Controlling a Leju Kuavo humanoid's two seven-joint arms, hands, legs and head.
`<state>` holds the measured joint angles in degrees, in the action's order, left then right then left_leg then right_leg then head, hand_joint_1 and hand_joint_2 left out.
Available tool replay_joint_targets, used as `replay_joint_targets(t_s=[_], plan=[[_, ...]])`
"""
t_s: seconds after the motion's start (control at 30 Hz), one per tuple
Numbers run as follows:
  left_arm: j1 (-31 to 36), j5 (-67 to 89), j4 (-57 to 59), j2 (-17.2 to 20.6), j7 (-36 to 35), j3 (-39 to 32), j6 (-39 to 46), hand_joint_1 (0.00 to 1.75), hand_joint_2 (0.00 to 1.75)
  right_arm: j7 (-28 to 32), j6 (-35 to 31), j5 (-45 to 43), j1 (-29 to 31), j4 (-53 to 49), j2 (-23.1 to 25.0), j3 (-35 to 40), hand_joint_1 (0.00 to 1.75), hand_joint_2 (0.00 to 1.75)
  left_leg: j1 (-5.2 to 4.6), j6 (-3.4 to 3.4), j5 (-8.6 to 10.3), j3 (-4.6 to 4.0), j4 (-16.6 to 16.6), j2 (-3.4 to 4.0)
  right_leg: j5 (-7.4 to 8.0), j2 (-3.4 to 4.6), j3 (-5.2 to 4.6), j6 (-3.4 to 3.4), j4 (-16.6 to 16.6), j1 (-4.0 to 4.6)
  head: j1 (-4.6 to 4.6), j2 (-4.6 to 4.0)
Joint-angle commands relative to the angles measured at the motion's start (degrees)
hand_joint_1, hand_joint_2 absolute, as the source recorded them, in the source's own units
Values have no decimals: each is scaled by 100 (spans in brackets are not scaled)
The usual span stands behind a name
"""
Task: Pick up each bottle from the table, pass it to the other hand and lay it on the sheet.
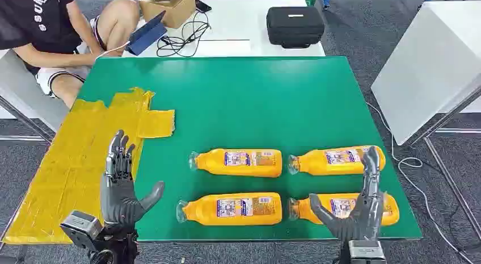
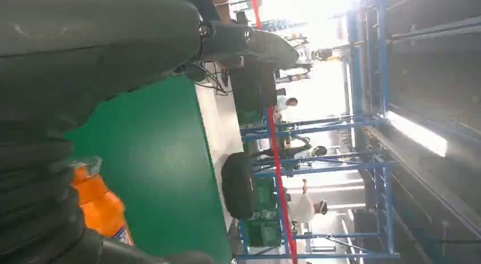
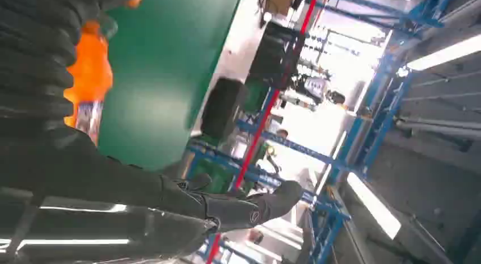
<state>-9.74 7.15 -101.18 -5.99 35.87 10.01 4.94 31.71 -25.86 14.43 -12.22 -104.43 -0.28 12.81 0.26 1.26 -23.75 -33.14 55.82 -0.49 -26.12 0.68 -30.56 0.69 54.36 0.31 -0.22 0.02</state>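
Several orange bottles lie on their sides on the green table (image 1: pixel 244 99), caps to the left: far left bottle (image 1: pixel 237 162), far right bottle (image 1: pixel 337 160), near left bottle (image 1: pixel 230 209) and near right bottle (image 1: pixel 334 208). A yellow sheet (image 1: pixel 74 156) covers the table's left edge. My left hand (image 1: pixel 121 184) is raised at the sheet's near right edge, fingers apart, holding nothing. My right hand (image 1: pixel 361 204) stands upright over the near right bottle with fingers spread, empty. An orange bottle (image 2: pixel 102 210) shows beside my left hand (image 2: pixel 85 59), and another bottle (image 3: pixel 88 82) by my right hand (image 3: pixel 170 190).
A seated person (image 1: pixel 62 31) is at the far left beside a white table (image 1: pixel 238 25) carrying a black case (image 1: pixel 295 25), cables, a tablet and a cardboard box. A white panel (image 1: pixel 431 65) stands to the right of the green table.
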Motion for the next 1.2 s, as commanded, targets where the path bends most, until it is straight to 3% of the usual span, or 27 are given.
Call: replay_joint_targets(t_s=[0.03, 0.3, 0.47, 0.63, 0.77, 0.9, 1.0, 1.2], plan=[[186, 27, 132, 116, -37, 61, -11, 0, 175, -53, -6, 36, 13, -111, -147, -269, 0, 175, 1, -4, -20, 37, -1, 1, -17, -12, 42, 11, -8, 2, 0, 0], [186, 27, 132, 116, -37, 61, -11, 0, 175, -53, -6, 36, 13, -111, -147, -269, 0, 175, -1, -2, -3, 9, -3, -2, -4, -8, 10, 5, -5, -1, -2, 0], [250, 115, 186, 76, -25, 50, -57, 0, 175, -730, -93, 1217, -290, -547, -229, -660, 0, 175, -2, -1, -3, 7, -1, -11, -7, -18, 10, 6, -3, -2, -2, 0], [256, 113, 221, 80, -93, -147, 0, 0, 175, -1352, 316, 2479, -523, -611, -681, -1244, 0, 175, -3, 0, -9, 21, -3, -17, -13, -25, 29, 10, -9, -3, -2, 0], [416, -285, 451, 102, -45, -319, -564, 0, 175, -1813, 1430, 3418, -600, -508, -928, -1630, 0, 175, -4, 2, -4, 12, -5, -8, -5, -14, 18, 8, -9, -4, -2, 0], [457, -703, 515, 205, 49, -268, -1135, 0, 175, -1757, 2191, 3252, -219, 284, -1392, -1887, 0, 175, -5, 3, -2, 10, -6, -5, -1, -9, 14, 5, -11, -6, 0, 0], [282, -634, 375, 167, 129, -312, -1160, 0, 175, -1692, 2500, 3594, -168, 591, -1398, -1938, 0, 175, -1, 2, -12, 34, -11, 15, -1, 6, 40, 11, -23, -2, -4, 0], [78, -553, 205, 165, 122, -357, -1152, 0, 175, -1798, 2557, 4055, -68, 837, -1492, -1705, 0, 175, 1, -1, -17, 34, -8, 13, -6, 4, 38, 8, -18, 0, -2, 0]])
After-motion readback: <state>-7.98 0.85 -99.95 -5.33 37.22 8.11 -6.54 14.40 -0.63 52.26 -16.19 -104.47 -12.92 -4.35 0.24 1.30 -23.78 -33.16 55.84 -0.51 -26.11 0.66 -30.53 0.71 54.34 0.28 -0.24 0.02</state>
